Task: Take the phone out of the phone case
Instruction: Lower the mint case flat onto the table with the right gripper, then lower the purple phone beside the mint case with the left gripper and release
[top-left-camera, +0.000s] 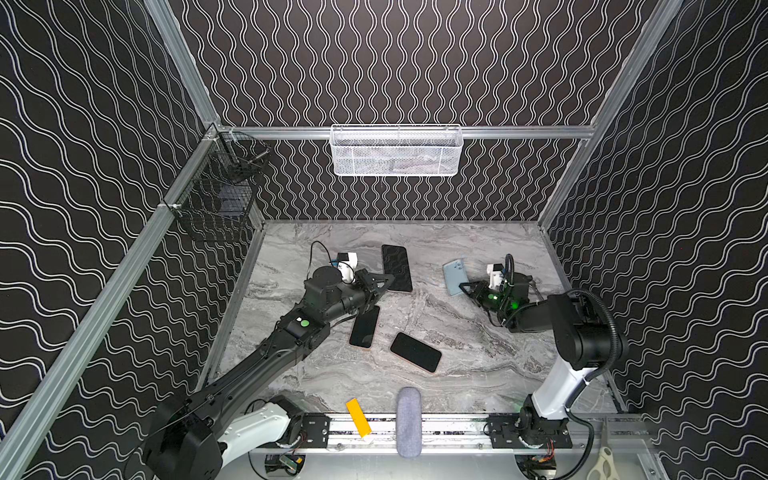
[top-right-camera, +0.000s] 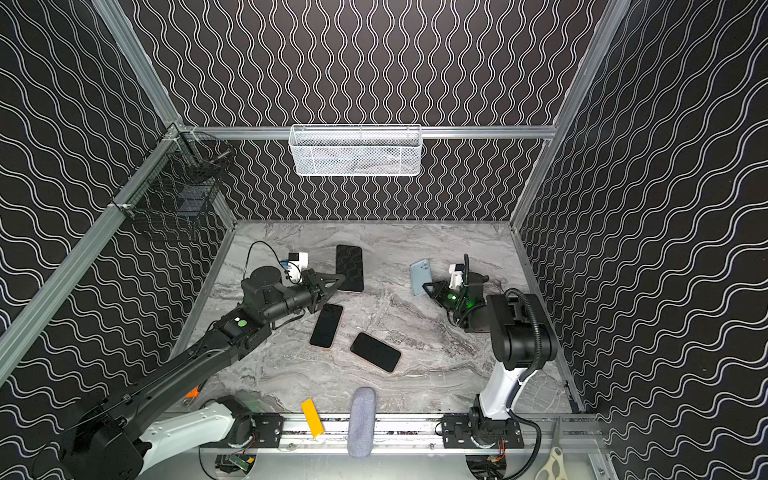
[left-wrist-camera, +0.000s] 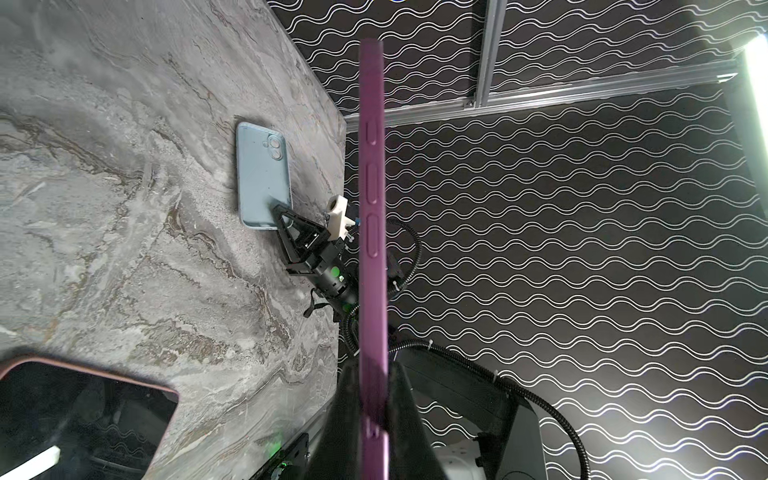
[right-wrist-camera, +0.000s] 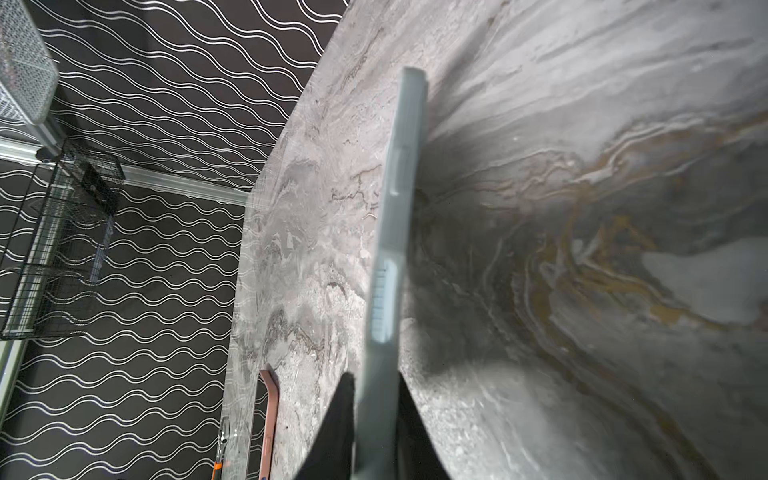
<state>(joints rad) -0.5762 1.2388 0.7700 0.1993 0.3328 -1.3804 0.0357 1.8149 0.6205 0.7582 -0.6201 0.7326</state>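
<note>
A: Where's the purple-cased phone (top-left-camera: 397, 266)?
B: Up above the marble table (top-left-camera: 457, 374), in front of the white basket (top-left-camera: 395, 151), screen up; the left gripper (top-left-camera: 387, 280) is clamped on its side edge.
A: And the right gripper (top-left-camera: 462, 286)?
B: Pinching a corner of the pale blue case (top-left-camera: 454, 274), camera side up, in front of the basket's right end.

Robotics laboratory test cell: an aluminium frame (top-left-camera: 519, 132) carries wave-patterned wall panels (top-left-camera: 395, 62), two hanging wire baskets (top-left-camera: 395, 151) (top-left-camera: 216, 199) and, on its front rail (top-left-camera: 453, 428), two robot arm bases (top-left-camera: 266, 419) (top-left-camera: 536, 424) beside a marble-print tabletop (top-left-camera: 457, 332).
</note>
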